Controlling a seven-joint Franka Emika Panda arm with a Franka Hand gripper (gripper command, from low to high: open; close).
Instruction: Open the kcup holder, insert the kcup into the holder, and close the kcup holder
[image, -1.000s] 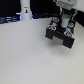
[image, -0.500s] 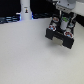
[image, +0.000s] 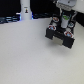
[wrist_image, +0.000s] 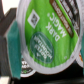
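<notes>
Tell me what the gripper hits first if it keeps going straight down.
Probably the kcup holder: the gripper, shut on the kcup, hangs right above it. Depth is unclear, so which pocket I cannot tell.

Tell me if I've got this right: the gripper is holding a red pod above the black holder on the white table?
Not quite. The kcup is green, not red; the wrist view shows its green lid with white print up close. The rest holds: in the exterior view the gripper grips the pod above the black kcup holder on the white table.
</notes>
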